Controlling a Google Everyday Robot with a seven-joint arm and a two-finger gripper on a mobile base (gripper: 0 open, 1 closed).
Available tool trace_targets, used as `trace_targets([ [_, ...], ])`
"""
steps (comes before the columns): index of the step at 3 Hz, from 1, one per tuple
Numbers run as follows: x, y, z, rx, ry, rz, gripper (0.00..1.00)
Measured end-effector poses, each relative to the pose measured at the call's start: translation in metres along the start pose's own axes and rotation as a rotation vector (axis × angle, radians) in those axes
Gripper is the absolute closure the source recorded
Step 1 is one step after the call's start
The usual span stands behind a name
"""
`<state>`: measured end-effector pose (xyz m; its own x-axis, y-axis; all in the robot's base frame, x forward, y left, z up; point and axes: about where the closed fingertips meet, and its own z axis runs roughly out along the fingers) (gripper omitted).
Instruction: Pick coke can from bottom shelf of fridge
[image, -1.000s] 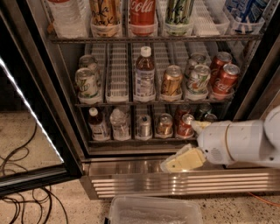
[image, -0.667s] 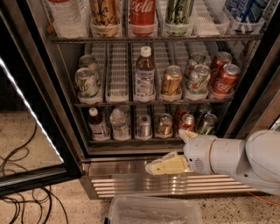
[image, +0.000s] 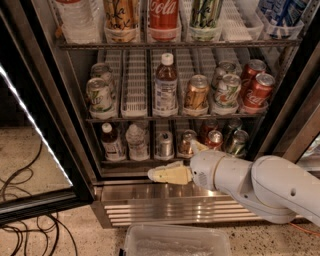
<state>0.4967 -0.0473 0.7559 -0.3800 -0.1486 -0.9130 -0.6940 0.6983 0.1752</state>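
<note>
Single camera view, mount not on record. Position: in front of the open fridge (image: 75, 105), above its lower racks and close in. Direction: forward and steeply down into the cabinet, so the tops of the cans show. Coverage: three racks, the uppermost cut by the top edge; the bottom shelf (image: 131, 161) just below mid-frame; the ribbed base panel (image: 165, 209) and a strip of speckled floor (image: 75, 236) beneath; the door (image: 42, 202) swung out at left; a clear bin (image: 175, 241) at the lower edge. The arm (image: 270, 187) enters from the lower right, and the gripper (image: 167, 174) sits low and central, just in front of the bottom shelf's front rail.
</note>
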Motion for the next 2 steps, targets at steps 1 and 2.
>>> trace_targets([
  [1,0.000,0.000,-0.001,0.002,0.001,-0.001,0.00],
  [2,0.014,-0.005,0.010,0.036,-0.035,0.043,0.00],
])
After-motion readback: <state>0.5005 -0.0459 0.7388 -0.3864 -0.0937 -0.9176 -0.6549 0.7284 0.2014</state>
